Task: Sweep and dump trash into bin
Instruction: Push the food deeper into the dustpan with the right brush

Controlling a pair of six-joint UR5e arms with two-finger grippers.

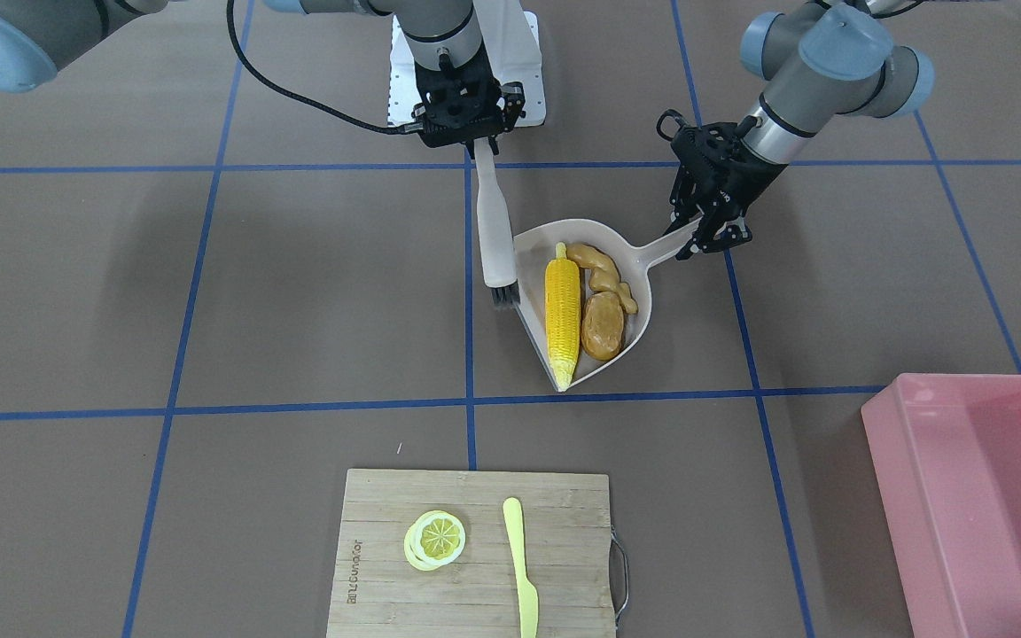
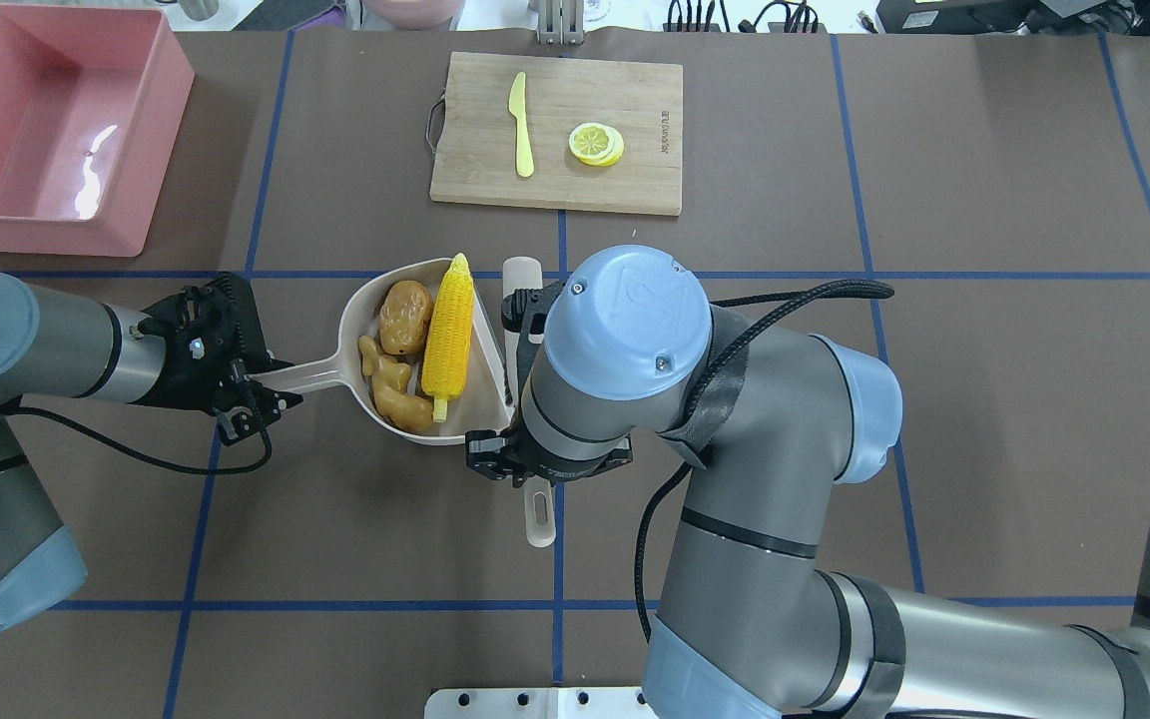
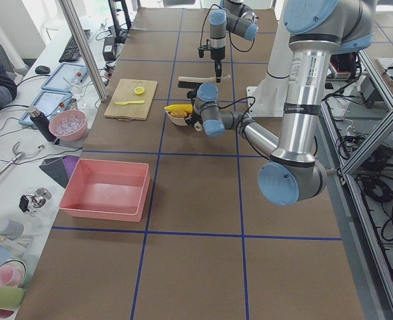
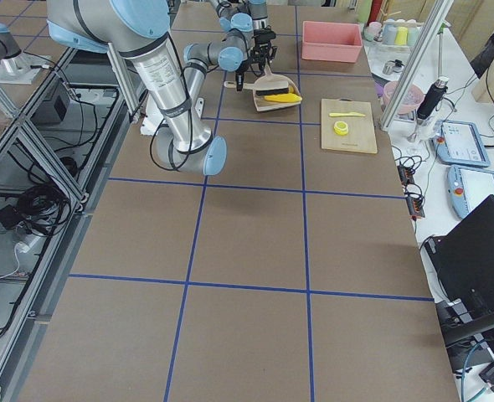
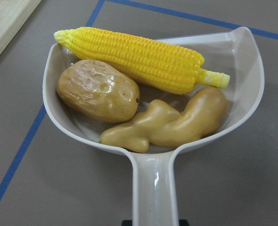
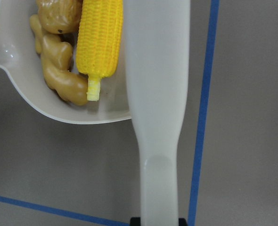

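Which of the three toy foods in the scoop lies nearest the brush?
The yellow corn cob: it lies along the open edge of the dustpan, right beside the brush, while the potato and ginger root sit behind it, toward the handle.

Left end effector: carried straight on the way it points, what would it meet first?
Beyond the dustpan handle it grips, the left end effector would likely meet the table top first, as it points steeply downward.
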